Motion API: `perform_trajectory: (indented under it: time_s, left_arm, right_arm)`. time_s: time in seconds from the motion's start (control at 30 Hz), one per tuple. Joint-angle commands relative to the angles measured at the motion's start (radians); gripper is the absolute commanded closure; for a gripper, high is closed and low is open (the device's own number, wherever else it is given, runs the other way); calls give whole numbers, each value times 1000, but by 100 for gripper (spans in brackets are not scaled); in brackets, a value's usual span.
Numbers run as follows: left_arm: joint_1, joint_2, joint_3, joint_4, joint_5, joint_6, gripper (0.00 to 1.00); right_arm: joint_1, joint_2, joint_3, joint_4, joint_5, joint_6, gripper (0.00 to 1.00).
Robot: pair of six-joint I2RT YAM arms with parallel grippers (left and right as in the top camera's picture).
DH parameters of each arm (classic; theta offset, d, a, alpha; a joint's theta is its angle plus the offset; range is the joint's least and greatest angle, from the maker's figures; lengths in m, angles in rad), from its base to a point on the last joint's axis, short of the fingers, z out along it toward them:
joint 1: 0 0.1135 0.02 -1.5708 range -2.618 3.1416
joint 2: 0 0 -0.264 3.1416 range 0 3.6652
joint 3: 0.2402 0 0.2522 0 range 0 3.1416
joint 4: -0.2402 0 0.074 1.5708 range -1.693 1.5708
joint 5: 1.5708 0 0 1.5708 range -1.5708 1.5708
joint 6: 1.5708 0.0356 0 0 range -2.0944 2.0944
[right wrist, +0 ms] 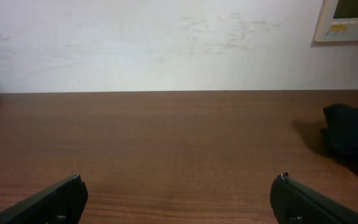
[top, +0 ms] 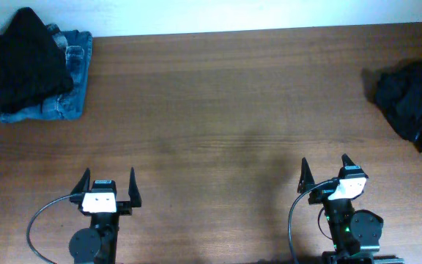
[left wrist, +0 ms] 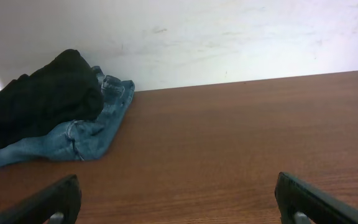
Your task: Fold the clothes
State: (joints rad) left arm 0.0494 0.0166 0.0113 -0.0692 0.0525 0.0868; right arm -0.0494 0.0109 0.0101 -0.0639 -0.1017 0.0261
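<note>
A black garment (top: 22, 57) lies on top of folded blue jeans (top: 68, 92) at the table's far left corner; both also show in the left wrist view, the black garment (left wrist: 42, 102) above the jeans (left wrist: 73, 137). A crumpled dark garment (top: 412, 103) lies at the far right edge and shows in the right wrist view (right wrist: 350, 134). My left gripper (top: 110, 183) is open and empty near the front edge, left of centre. My right gripper (top: 325, 170) is open and empty near the front edge, right of centre. Both are far from the clothes.
The brown wooden table (top: 218, 110) runs to a white wall (right wrist: 166, 43) at the back. A white wall panel (right wrist: 347, 18) hangs at the upper right in the right wrist view.
</note>
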Motion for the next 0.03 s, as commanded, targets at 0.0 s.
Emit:
perform_trajectory:
  time_s: [0.0]
  left_arm:
    - [6,-10,-2,-7,14,13,1]
  right_arm:
    - [9,-7,-5,-8,9,5,1]
